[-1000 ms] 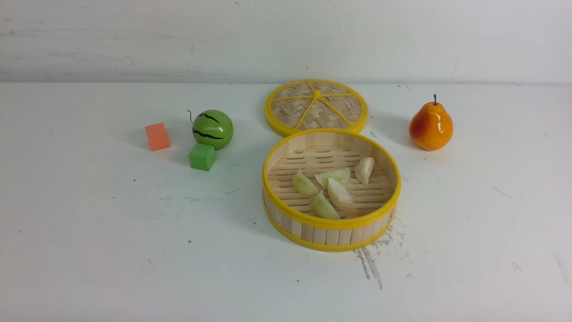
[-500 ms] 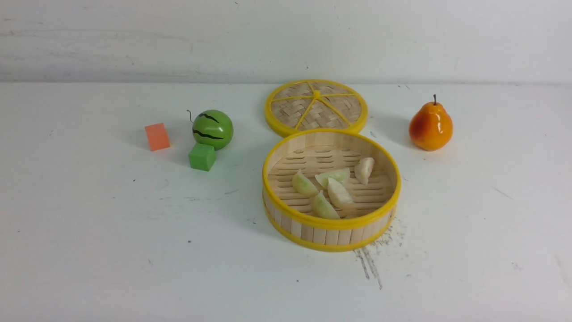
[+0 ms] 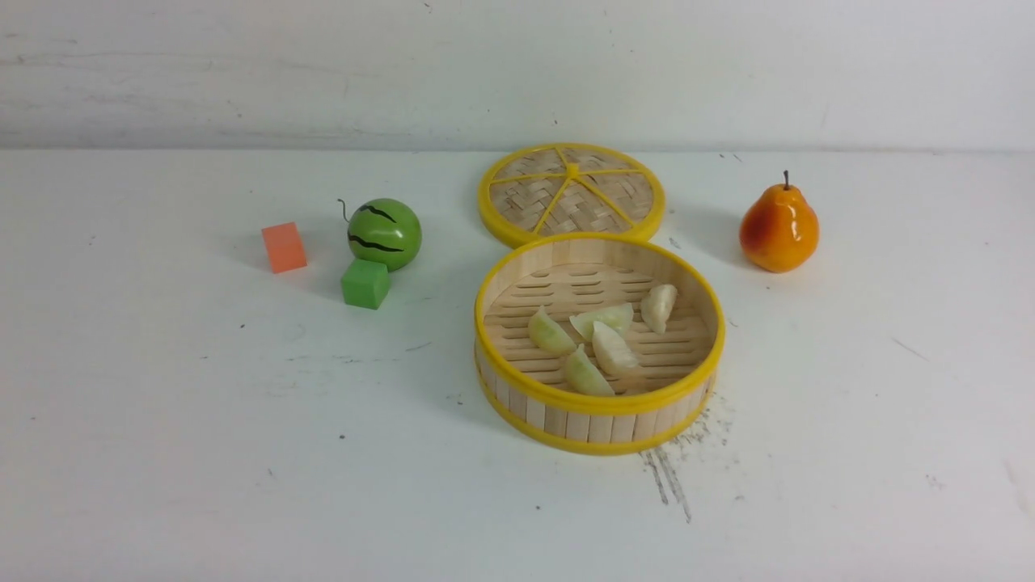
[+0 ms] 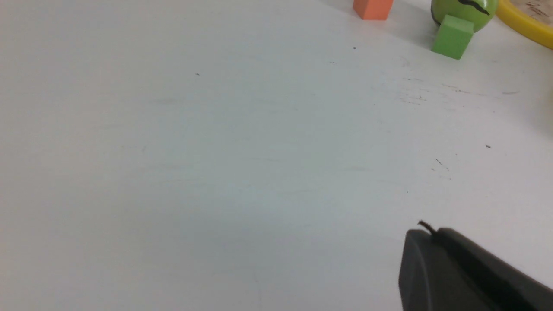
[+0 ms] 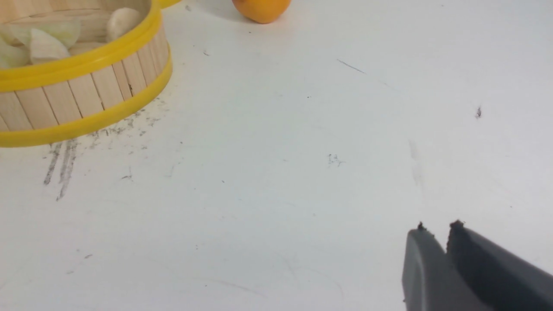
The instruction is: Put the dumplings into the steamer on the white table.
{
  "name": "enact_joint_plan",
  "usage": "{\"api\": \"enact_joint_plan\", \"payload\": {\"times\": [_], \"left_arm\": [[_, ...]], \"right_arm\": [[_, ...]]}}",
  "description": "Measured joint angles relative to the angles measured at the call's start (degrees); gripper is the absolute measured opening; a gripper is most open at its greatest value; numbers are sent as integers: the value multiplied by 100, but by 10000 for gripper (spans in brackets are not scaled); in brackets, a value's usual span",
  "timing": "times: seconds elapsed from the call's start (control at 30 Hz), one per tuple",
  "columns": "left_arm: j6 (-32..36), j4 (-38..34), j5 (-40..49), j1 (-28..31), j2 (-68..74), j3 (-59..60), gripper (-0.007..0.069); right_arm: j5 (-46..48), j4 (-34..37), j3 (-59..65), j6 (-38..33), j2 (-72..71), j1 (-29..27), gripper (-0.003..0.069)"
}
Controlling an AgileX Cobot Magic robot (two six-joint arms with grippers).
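From my seat, all five dumplings (image 3: 614,349) lie in the bamboo steamer (image 3: 598,424) on the white table (image 3: 242,453).
The woven lid (image 3: 530,192) sits just beyond it, a glossy orange pear (image 3: 779,230) off right; left are a smooth striped watermelon (image 3: 385,234), a matte green cube (image 3: 365,284) just beside it and an orange cube (image 3: 285,247); none blocks the steamer's near side. Vertical wooden slats wall its slotted floor. Of the glossy crescents, three slant from far left to near right, one lies mostly crosswise, the rightmost points roughly away from me. My left gripper (image 4: 430,230) is pressed together; my right gripper's (image 5: 438,229) tips are slightly parted, empty.
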Motion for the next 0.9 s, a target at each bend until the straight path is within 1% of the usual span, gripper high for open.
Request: {"api": "enact_joint_plan", "payload": {"times": [0.9], "left_arm": [[0, -4, -6, 0, 0, 2, -7]], "right_arm": [[0, 0, 0, 0, 0, 0, 115]]}}
